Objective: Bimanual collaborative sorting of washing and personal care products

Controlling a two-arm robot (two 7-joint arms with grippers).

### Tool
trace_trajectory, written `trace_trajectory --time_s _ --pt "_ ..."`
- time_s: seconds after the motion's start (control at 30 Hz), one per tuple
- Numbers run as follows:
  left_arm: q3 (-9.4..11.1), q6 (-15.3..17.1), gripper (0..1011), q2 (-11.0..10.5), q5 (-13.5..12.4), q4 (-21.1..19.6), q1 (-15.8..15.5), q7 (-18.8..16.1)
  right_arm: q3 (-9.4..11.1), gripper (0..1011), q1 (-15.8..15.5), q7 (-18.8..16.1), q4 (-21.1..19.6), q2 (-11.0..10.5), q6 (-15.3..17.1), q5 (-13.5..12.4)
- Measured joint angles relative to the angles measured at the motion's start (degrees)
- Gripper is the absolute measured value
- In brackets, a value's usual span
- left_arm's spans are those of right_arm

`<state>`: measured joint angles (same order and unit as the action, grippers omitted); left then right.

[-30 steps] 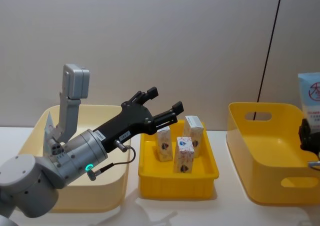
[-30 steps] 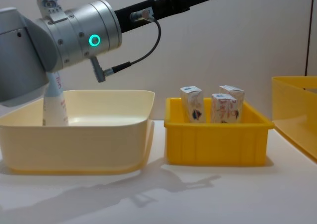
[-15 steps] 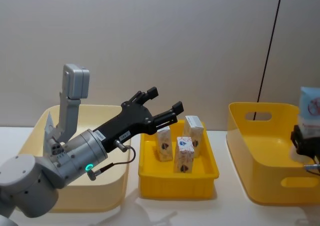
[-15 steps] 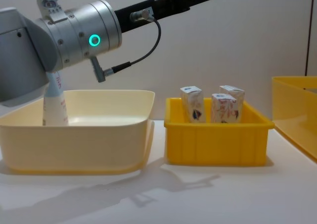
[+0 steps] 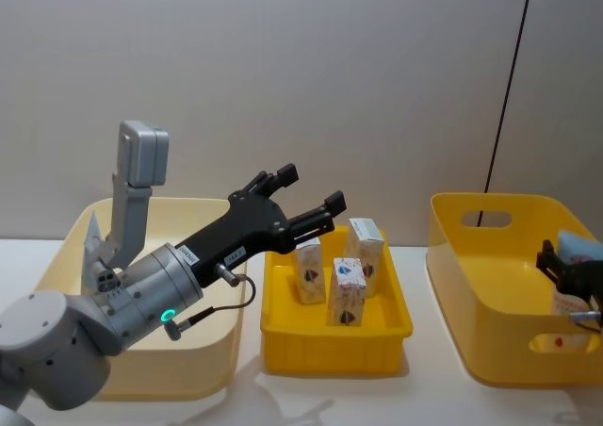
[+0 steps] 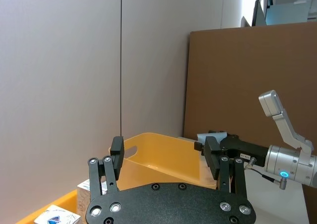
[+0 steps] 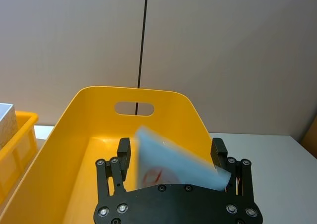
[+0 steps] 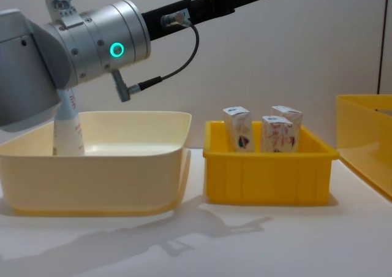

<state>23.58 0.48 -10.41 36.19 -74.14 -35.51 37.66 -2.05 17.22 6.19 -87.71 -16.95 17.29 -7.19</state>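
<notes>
Unreadably blurred, the red-lettered tube (image 7: 173, 167) tilts inside the right gripper (image 7: 170, 144).

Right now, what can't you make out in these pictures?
1. Upright squeeze tube in the cream basin: chest view, the left arm covers its top, the basin wall its base.
2. Tilted squeeze tube at the right gripper, by the large yellow bin: blurred in the right wrist view, lettering unreadable.
3. Cartons in the small yellow tray: head view, print too small to read.
</notes>
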Motion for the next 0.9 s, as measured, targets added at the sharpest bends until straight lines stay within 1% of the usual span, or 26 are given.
trace_trajectory --time_s 0.47,0.67,0.9 --pt "0.0 0.0 1003 0.0 0.0 0.0 0.0 0.0 0.1 1001 0.0 -0.2 0.1 0.1 -0.2 0.1" --pt "0.0 0.0 1003 0.0 0.0 0.0 0.0 0.0 0.4 1001 -0.1 -0.7 -0.3 0.4 -2.1 0.0" --pt "0.0 0.0 1003 0.0 0.0 0.0 0.0 0.0 1.1 1001 -0.5 -1.8 -1.6 1.0 -5.8 -0.9"
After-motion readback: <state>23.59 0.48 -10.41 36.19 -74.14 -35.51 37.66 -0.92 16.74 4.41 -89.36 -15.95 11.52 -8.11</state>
